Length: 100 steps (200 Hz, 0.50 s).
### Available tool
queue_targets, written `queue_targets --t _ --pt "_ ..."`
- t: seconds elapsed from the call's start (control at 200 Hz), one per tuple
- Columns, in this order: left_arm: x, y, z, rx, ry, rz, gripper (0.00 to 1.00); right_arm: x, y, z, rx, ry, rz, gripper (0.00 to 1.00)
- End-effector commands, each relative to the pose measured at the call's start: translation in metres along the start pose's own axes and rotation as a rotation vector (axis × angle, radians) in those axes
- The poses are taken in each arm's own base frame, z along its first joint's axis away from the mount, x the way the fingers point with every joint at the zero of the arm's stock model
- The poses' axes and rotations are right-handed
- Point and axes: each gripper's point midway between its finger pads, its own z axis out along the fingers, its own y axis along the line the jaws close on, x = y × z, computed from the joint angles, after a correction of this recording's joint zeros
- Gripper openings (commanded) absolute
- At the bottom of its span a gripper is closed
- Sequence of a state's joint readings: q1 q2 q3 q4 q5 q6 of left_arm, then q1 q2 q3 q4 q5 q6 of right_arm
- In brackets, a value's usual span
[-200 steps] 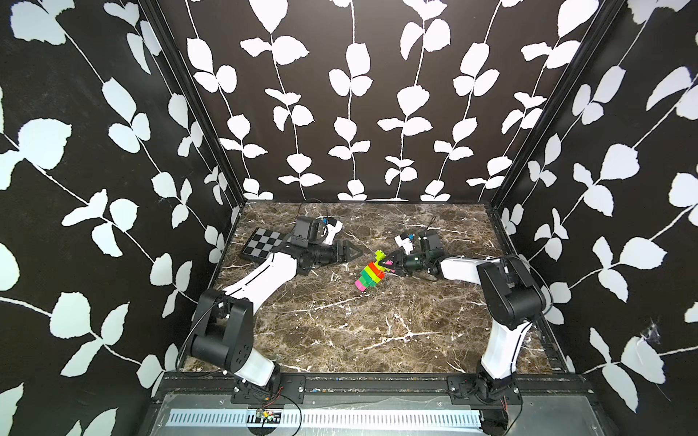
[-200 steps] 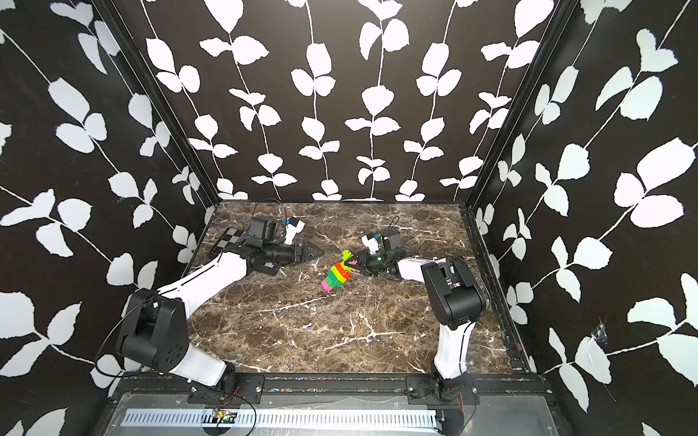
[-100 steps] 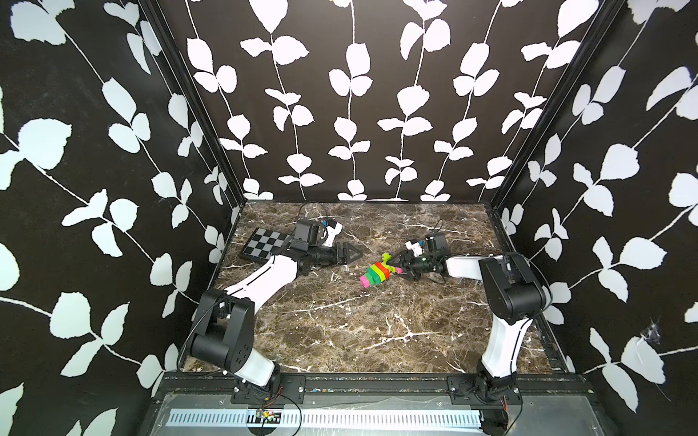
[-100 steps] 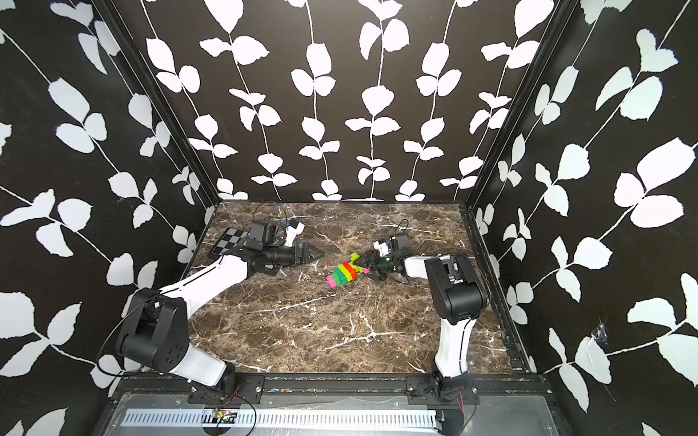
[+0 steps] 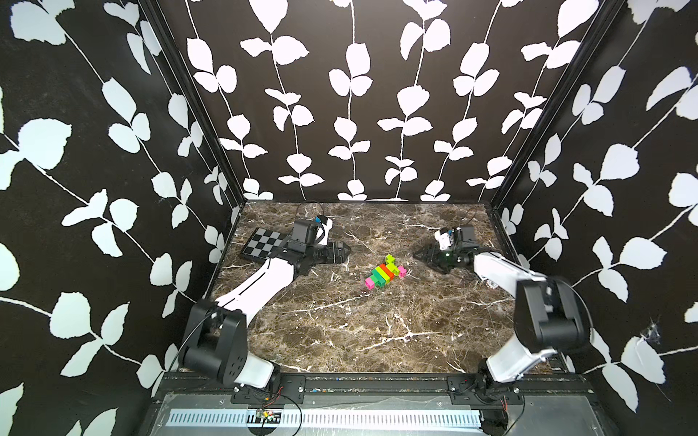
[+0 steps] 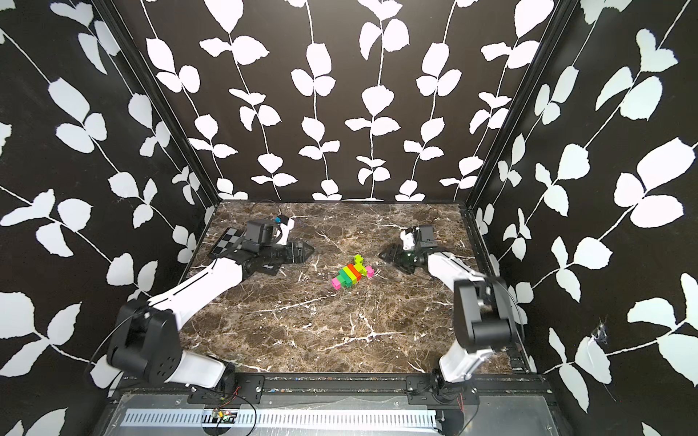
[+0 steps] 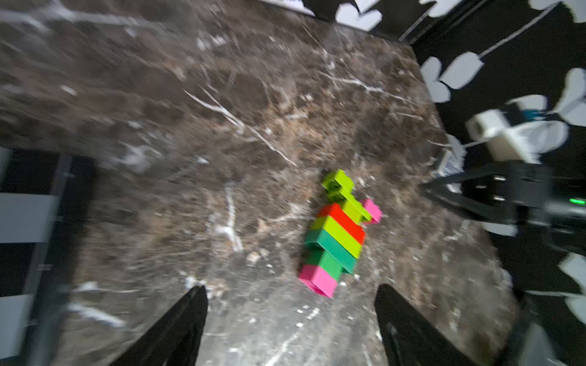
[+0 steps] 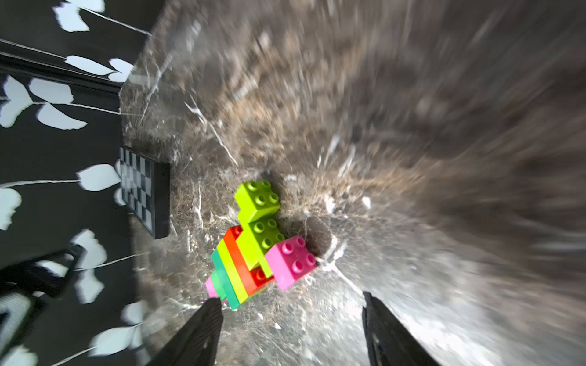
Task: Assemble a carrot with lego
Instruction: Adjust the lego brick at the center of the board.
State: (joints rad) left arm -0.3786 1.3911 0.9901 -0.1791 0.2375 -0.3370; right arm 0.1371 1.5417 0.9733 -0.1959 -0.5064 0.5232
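The carrot (image 5: 384, 276) (image 6: 351, 276) lies flat on the marble table, a joined stack of lego bricks banded pink, green, lime and red-orange, with lime and pink pieces at its right end. Both wrist views show the carrot (image 7: 337, 234) (image 8: 253, 244) lying free. My left gripper (image 5: 345, 252) (image 7: 291, 313) sits to its left, open and empty, well apart from it. To its right my right gripper (image 5: 417, 256) (image 8: 291, 320) is open too, with bare marble between its fingers.
A black-and-grey checkered board (image 5: 262, 245) (image 8: 142, 187) lies at the table's back left, under the left arm. Leaf-patterned black walls close the table on three sides. Both arm bases stand at the front edge.
My right gripper has let go of the carrot, opened, and drawn back to the right. The carrot now lies flat on the table. My left gripper has pulled slightly away to the left.
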Motion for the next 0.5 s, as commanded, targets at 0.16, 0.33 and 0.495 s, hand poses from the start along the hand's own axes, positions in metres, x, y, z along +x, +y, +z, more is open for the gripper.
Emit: queue_targets --t 0.16,0.33,0.495 --pt "-0.038 0.096 -0.097 -0.657 -0.395 0.245 0.99 -0.029 -0.072 -0.117 0.607 -0.518 -0.333 0.88" --pt "-0.02 0.131 -0.092 -0.726 -0.399 0.276 0.99 -0.025 -0.112 -0.142 0.782 -0.711 -0.322 0.99" --pt "0.008 0.158 -0.065 -0.688 -0.334 0.331 0.99 -0.024 -0.135 -0.113 0.762 -0.673 -0.328 0.99"
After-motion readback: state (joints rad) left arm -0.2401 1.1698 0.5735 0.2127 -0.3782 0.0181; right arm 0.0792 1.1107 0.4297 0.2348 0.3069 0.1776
